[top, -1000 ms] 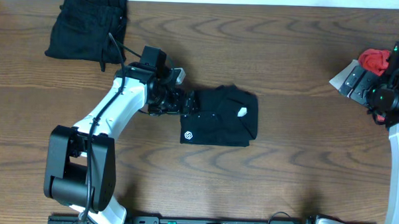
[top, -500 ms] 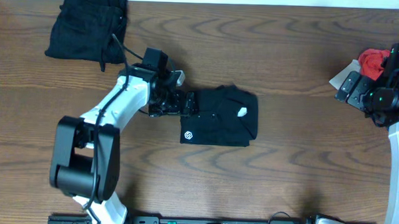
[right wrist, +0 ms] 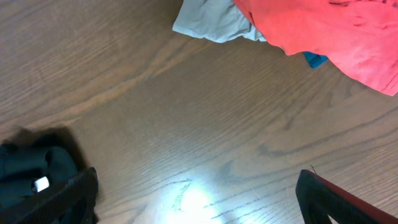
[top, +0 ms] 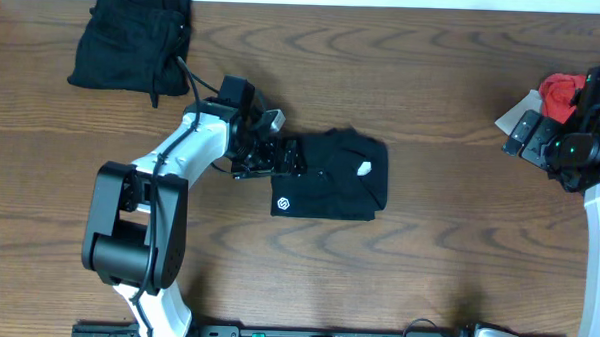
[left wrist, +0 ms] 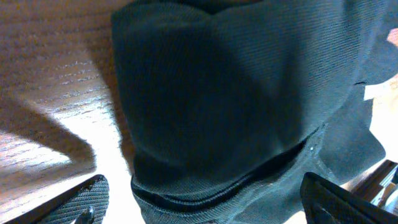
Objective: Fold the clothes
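Plainly our left gripper gaped empty; we judged the black top just ahead limp and light, best pinched at its near edge.

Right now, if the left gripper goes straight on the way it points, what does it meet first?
The folded black top: its near edge seemingly sits right at the open left gripper.

Red tee partly beyond the top edge

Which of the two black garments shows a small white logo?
The folded black top in the middle, beside the left gripper; the rumpled black pile in the far corner shows none.
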Available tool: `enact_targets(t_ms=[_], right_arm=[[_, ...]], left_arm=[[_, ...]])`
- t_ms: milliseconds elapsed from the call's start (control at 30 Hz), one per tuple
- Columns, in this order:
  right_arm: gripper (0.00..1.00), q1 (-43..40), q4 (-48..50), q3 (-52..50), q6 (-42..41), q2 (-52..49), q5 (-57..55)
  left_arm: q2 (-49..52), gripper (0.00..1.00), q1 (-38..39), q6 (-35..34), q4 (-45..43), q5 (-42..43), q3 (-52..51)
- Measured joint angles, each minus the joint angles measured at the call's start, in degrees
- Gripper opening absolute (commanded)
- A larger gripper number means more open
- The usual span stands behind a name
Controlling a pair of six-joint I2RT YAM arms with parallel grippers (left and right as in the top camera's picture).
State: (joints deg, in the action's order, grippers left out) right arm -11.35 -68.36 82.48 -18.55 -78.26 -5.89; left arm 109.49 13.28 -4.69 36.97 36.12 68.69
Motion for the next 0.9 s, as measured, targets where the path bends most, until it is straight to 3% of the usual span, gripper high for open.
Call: enact_targets(t_ms=[900], right_arm=[[0.99, 0.0, -1.14, 0.0, 0.0, 0.0, 0.11]], left_arm=[[4.26, 0.98, -0.04, 0.02, -1.62, 10.95, 0.02]])
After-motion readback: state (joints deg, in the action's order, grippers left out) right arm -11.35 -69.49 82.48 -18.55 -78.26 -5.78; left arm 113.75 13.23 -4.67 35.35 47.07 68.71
